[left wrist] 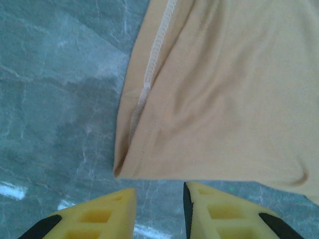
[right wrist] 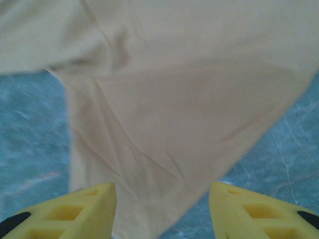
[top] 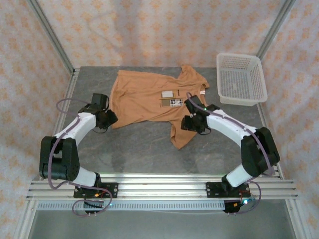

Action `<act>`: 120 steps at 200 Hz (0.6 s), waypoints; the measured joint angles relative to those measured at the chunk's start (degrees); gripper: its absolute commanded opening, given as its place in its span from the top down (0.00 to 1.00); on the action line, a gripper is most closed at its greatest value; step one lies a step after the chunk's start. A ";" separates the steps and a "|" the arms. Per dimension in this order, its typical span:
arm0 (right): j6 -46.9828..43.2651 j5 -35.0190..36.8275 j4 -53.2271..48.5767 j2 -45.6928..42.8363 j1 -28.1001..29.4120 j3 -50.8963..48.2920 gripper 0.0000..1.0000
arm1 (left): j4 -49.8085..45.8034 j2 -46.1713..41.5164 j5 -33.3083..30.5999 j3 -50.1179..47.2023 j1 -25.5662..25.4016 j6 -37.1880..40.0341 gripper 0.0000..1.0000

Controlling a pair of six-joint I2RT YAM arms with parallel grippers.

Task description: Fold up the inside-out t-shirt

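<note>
- Grey stone-look table (top: 139, 149), patterned walls, white basket (top: 239, 98) far right.
- Tan t-shirt (top: 144, 97) lies flat at far centre, one sleeve (top: 180, 137) trailing near.
- Left gripper (left wrist: 159, 191): fingers narrow, nothing btwn them, just short of hem corner (left wrist: 120, 168).
- Right gripper (right wrist: 162, 191): fingers wide, above sleeve cloth.
- Tip: slide tips under both layers before pinching; lift evenly.

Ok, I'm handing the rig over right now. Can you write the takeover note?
Left gripper: open, narrow gap, just short of the hem corner of the orange-tan cloth t-shirt, holding nothing.
Right gripper: open wide, shirt cloth below the jaws, not pinched.
Shirt: spread on the grey table, seams outward.
Done: no fold.
Left: grip both sides, fold.
</note>
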 measured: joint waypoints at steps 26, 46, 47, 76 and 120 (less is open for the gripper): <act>0.00 0.81 -0.07 -0.28 -0.02 -1.57 0.47 | 1.64 4.57 -0.42 2.99 0.52 0.31 0.65; -0.02 1.55 0.02 -0.79 -0.02 -1.51 0.46 | 3.02 8.07 -0.46 4.81 0.61 0.66 0.63; -0.02 1.57 0.04 -0.81 -0.02 -1.49 0.46 | 3.10 8.28 -0.48 4.83 0.61 0.70 0.63; -0.04 1.92 -0.02 -0.74 -0.02 -0.74 0.46 | 3.54 10.88 -0.55 5.20 0.61 1.44 0.63; -0.26 2.05 -0.09 -0.02 -0.02 2.05 0.46 | 4.17 13.90 -0.66 5.75 0.61 1.49 0.65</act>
